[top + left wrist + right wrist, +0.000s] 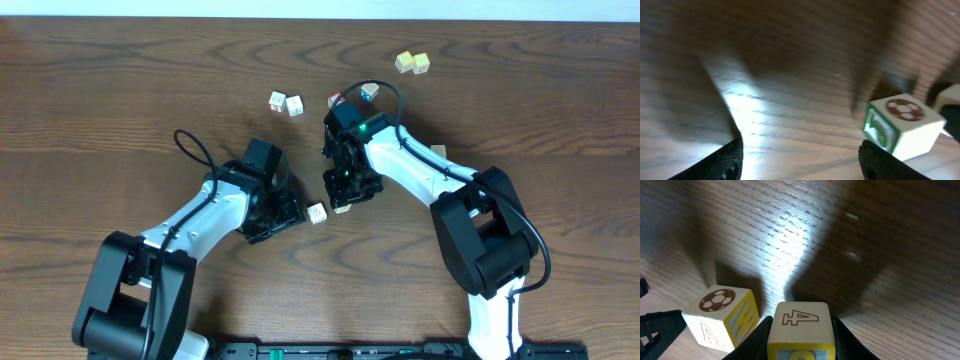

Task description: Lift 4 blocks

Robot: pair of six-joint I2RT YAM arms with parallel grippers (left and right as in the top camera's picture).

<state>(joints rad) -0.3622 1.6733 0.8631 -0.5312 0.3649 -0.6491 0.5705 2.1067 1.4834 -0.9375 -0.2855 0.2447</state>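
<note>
A cream block marked "4" (800,320) sits between the fingers of my right gripper (800,342), which is part open around it; in the overhead view this block (342,207) is just below the right gripper (343,198). Beside it on the table lies a white block with a football on top (722,315) (317,212). My left gripper (801,160) (296,213) stands open with bare wood between its fingers, and the football block (902,127) rests just beyond its right fingertip. Two more small blocks (277,101) (295,104) lie side by side further back.
A yellow-green pair of cubes (412,63) lies at the back right. A red-faced cube (334,100) and a blue-faced cube (370,92) sit close behind the right arm. The two arms' grippers are close together near the table's middle.
</note>
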